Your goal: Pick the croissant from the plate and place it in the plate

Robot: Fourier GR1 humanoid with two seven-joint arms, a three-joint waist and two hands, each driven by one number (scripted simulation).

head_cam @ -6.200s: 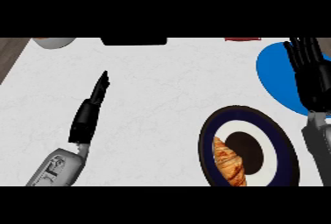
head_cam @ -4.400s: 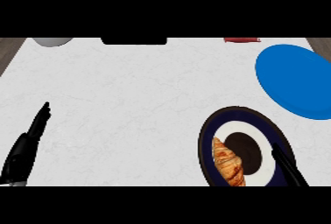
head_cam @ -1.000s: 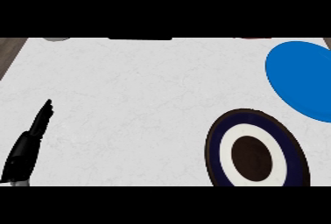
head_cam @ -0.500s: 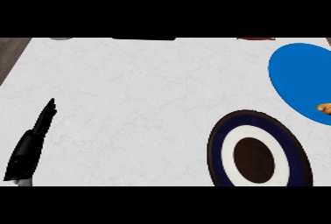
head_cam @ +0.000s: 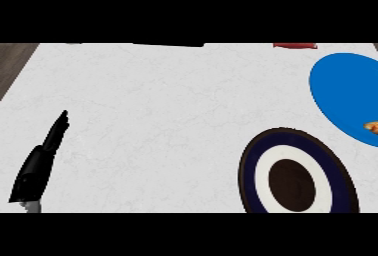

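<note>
A small piece of the golden-brown croissant [head_cam: 371, 126] shows at the view's right edge, lying on the plain blue plate [head_cam: 341, 95]; the rest of it is cut off. The dark-rimmed plate [head_cam: 252, 170] with a white ring and a brown centre sits at the lower right with nothing on it. My left hand [head_cam: 40, 163] rests open at the lower left, fingers straight and pointing up the counter, far from both plates. My right hand does not show.
The white marbled counter [head_cam: 162, 110] fills the view. A dark object [head_cam: 168, 44] and a red object [head_cam: 294, 45] lie along the far edge. A strip of dark wood [head_cam: 13, 62] borders the counter at the upper left.
The croissant, on the dark-rimmed plate several seconds ago, now lies on the blue plate. The right hand has left the view. The view has shifted slightly, and the left hand stays resting.
</note>
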